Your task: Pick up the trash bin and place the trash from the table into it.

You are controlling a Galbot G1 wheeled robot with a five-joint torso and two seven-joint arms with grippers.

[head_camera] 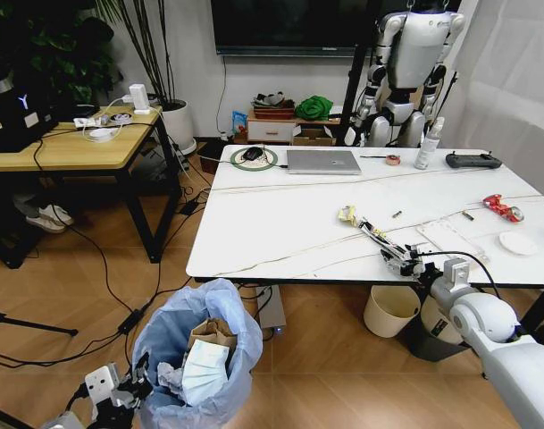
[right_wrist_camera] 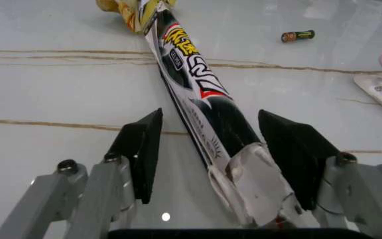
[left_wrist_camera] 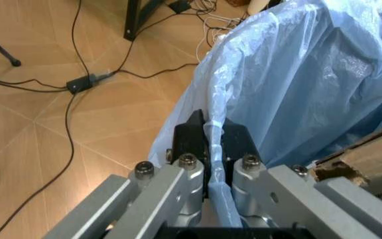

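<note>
Bare table (head_camera: 280,223) left of the wrapper (head_camera: 372,231) (laptop (head_camera: 322,161) behind).

The white veined counter (head_camera: 280,223) carries a silver laptop (head_camera: 322,161), a spray bottle (head_camera: 427,145), a black remote (head_camera: 473,161), a long wrapper (head_camera: 372,232), a crushed red can (head_camera: 502,208) and a flat white packet (head_camera: 450,240).

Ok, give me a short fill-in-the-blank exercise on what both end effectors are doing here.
1. The left end effector is shut on the ____ plastic liner of the trash bin.
2. The right end effector is ____ around a long wrapper lying on the table.
3. Inside the bin, beside white paper, sits a piece of brown ____.

Missing words: light-blue; open; cardboard
</note>
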